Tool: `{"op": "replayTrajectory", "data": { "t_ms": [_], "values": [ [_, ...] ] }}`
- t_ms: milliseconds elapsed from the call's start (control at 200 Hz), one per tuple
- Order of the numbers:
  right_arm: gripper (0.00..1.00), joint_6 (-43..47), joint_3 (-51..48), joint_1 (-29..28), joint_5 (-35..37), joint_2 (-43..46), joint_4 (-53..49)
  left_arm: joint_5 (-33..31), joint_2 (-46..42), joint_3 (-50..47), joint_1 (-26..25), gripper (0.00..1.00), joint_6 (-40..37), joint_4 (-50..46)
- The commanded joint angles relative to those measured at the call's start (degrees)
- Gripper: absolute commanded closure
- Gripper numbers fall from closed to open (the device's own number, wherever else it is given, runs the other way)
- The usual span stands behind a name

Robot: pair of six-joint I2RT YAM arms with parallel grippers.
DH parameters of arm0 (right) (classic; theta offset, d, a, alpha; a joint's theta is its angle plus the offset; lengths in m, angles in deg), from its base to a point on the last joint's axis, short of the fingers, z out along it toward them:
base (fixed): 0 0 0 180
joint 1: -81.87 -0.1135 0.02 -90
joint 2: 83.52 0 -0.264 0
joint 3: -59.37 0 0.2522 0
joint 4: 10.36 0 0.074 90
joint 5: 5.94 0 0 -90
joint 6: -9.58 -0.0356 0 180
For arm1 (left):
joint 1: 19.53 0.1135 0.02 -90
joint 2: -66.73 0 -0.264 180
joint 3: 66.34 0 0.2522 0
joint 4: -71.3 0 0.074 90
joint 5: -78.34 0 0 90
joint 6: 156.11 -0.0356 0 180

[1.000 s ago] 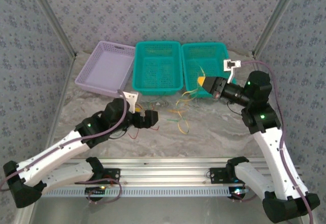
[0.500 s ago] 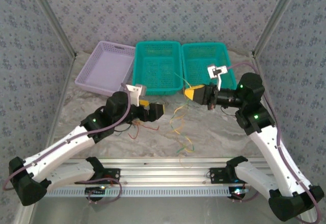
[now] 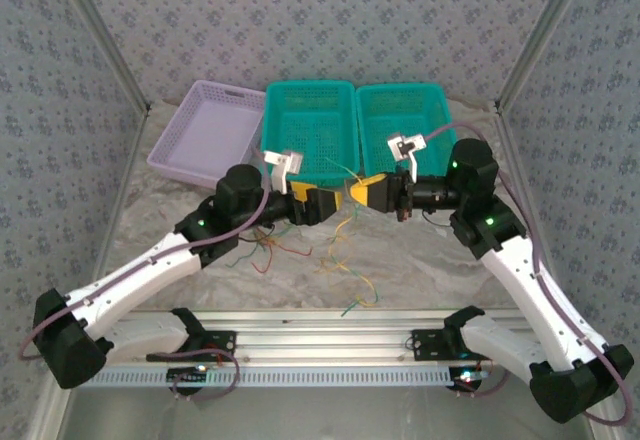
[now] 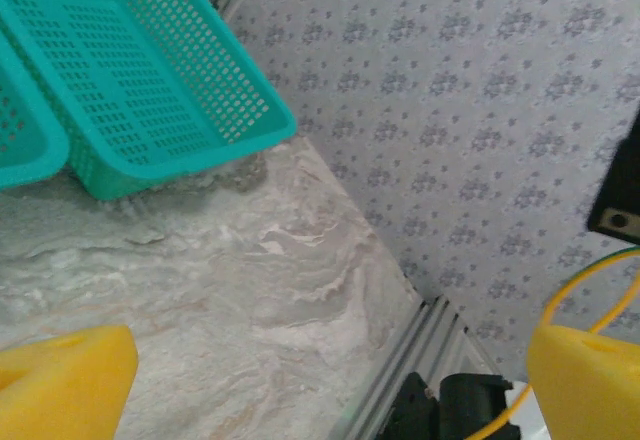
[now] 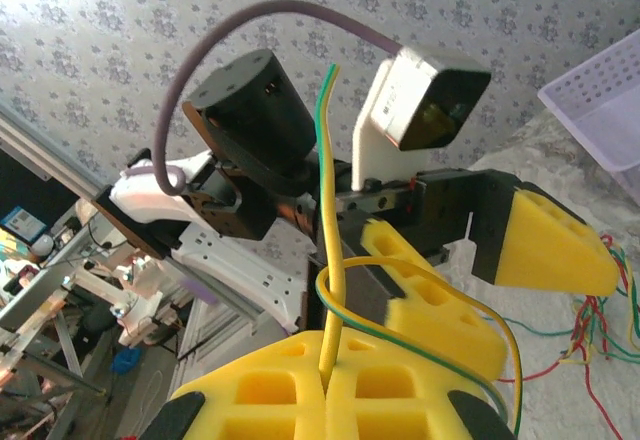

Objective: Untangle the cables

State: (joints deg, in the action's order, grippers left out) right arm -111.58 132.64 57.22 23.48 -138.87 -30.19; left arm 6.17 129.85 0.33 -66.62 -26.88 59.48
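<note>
Glossy perforated plastic teal baskets [image 3: 310, 125], matt spongy yellow foam pads [image 4: 60, 385], smooth plastic-coated cables [image 5: 327, 220], matt marble-look tabletop [image 4: 250, 290], brushed metal rail [image 3: 320, 340].

Three baskets [image 3: 309, 87] are sitting side by side along the table's [image 3: 440, 260] far edge, with the cables [image 3: 265, 250] lying just before them.

left gripper [image 3: 322, 203] jaws spread, frame centre | right gripper [image 3: 362, 192] facing it, pinching yellow cable [image 3: 346, 224] | cables [image 3: 270, 250] loose below
</note>
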Motion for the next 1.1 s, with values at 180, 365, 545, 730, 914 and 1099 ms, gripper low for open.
{"op": "replayTrajectory", "data": {
  "t_ms": [180,365,545,730,914,1099],
  "values": [
    [1.00,5.2,1.6,-0.8,2.1,-1.1,-5.3,-0.4,-7.6,0.6,0.1,0.00,-0.8,2.9],
    [1.00,6.3,1.6,-1.6,3.1,-2.1,-6.4,-0.6,-9.5,-0.4,0.1,0.00,0.8,6.4],
    [1.00,7.6,2.4,-3.0,3.9,-3.0,-8.0,-1.4,-7.2,1.1,0.1,0.00,2.6,7.9],
    [1.00,8.2,3.3,-4.3,4.2,-3.9,-8.7,-2.0,-5.6,2.5,0.1,0.10,3.3,7.4],
    [1.00,9.2,3.3,-6.1,4.5,-5.8,-9.4,-3.4,-5.0,3.5,0.1,0.25,4.0,7.1],
    [1.00,10.8,3.5,-8.2,6.1,-6.7,-10.7,-5.4,-5.0,4.1,0.1,0.27,4.5,6.7]
  ]
}}
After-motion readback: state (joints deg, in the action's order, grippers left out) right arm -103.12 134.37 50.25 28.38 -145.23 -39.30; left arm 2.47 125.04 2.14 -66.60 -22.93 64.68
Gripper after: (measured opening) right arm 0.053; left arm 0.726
